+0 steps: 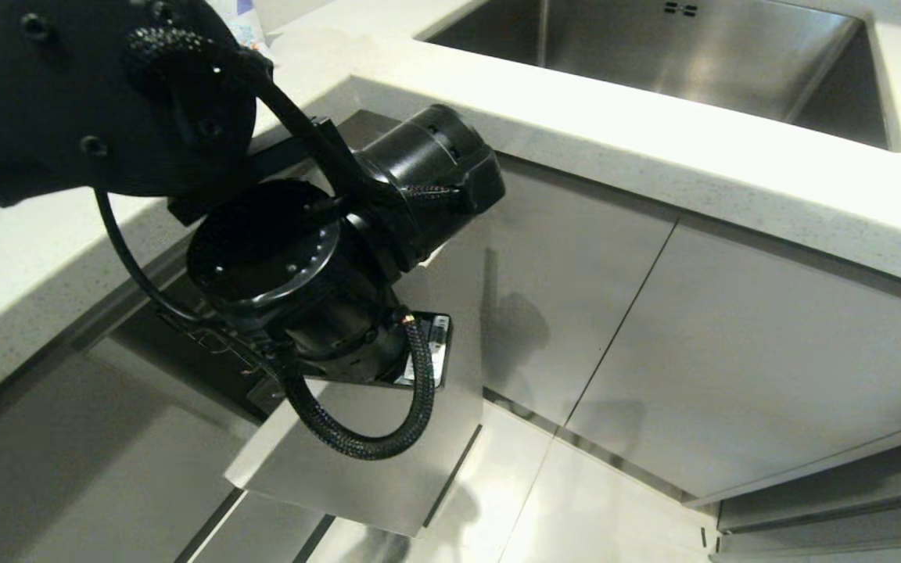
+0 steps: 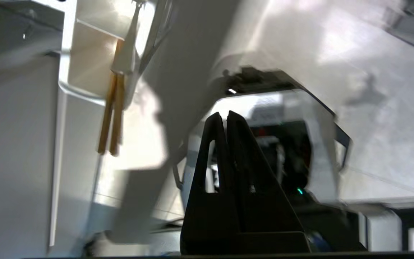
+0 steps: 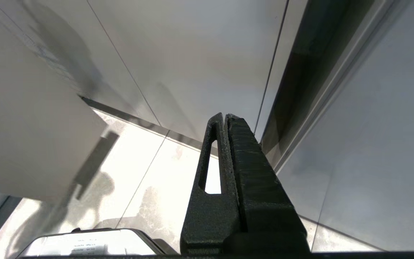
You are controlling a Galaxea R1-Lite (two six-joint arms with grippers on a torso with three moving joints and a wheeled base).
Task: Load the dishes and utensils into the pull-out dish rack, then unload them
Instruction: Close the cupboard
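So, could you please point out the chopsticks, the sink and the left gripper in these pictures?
chopsticks [image 2: 111, 118]: left wrist view, on the wooden shafts, mid-length.
sink [image 1: 654, 55]: head view, on the steel back wall of the basin.
left gripper [image 2: 225, 117]: left wrist view, at the closed black fingertips.

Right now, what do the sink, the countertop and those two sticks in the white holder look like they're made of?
Sink: brushed stainless steel, going by its dull grey sheen. Countertop: pale speckled stone or composite, smooth. Sticks: chopsticks, apparently light wood or bamboo, tan and matte. Holder: probably white plastic.
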